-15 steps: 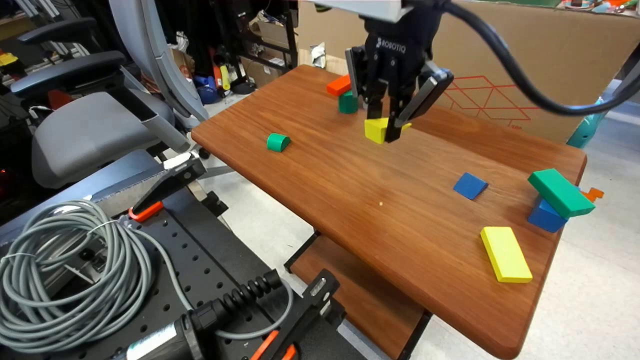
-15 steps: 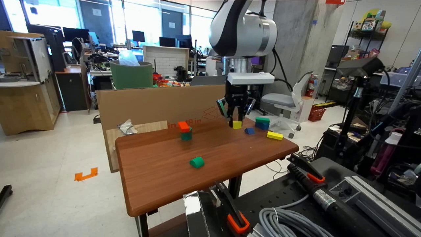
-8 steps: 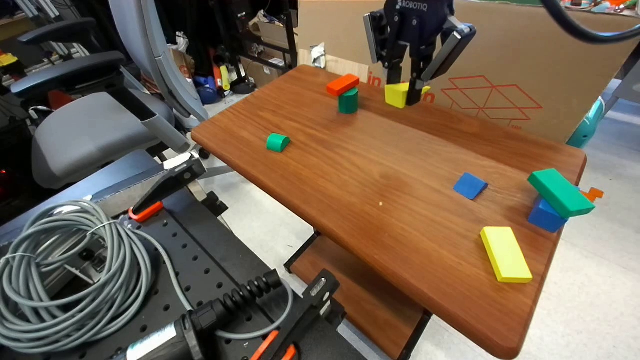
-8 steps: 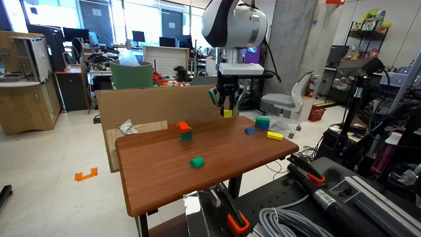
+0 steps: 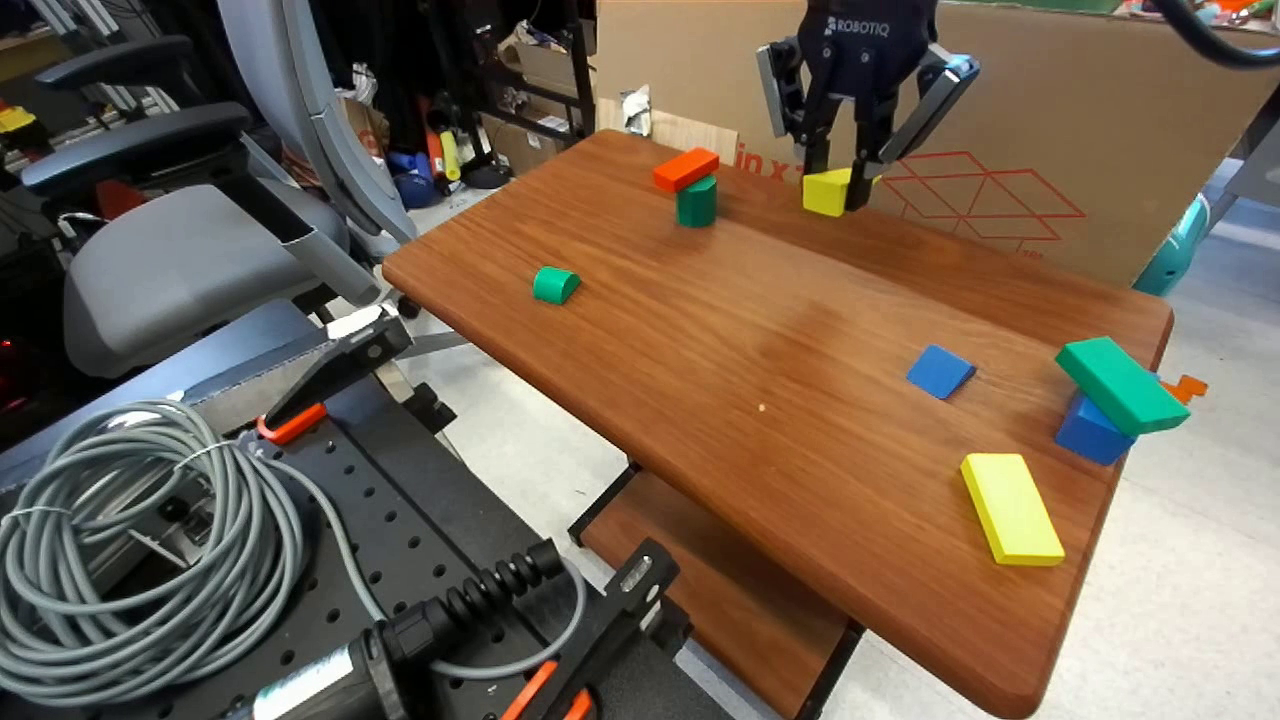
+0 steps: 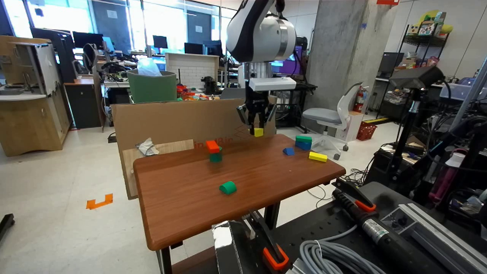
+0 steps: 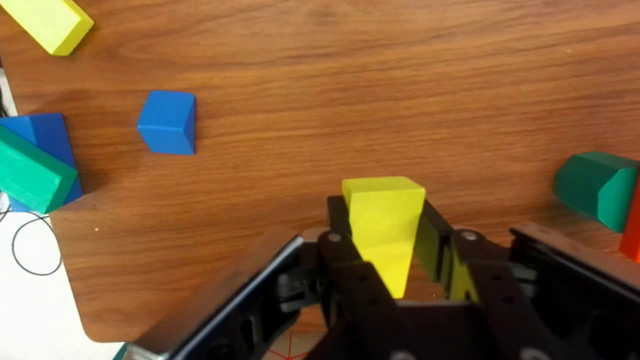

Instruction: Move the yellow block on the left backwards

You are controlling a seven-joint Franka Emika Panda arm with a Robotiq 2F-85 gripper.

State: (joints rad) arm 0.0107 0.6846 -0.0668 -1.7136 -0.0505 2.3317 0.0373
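The yellow block (image 5: 825, 193) is a small bright wedge, held off the table near its cardboard-side edge. It also shows in an exterior view (image 6: 258, 132) and in the wrist view (image 7: 385, 220), with its narrow end toward the palm. My gripper (image 5: 837, 180) is shut on it, one finger on each side; the fingers also show in the wrist view (image 7: 384, 212). The fingers partly cover the block in both exterior views. The brown table (image 5: 700, 330) lies below the block.
A blue wedge (image 5: 941, 372), a flat yellow block (image 5: 1012, 510) and a green block (image 5: 1122, 385) on a blue block (image 5: 1090, 430) lie toward one end. An orange block (image 5: 686, 170) rests on a green one (image 5: 696, 203). A green half-round (image 5: 555, 285) lies apart. Cardboard (image 5: 1000, 110) stands behind.
My gripper has moved back toward the cardboard, then a little sideways along it, with the yellow block still held. The other blocks have not moved.
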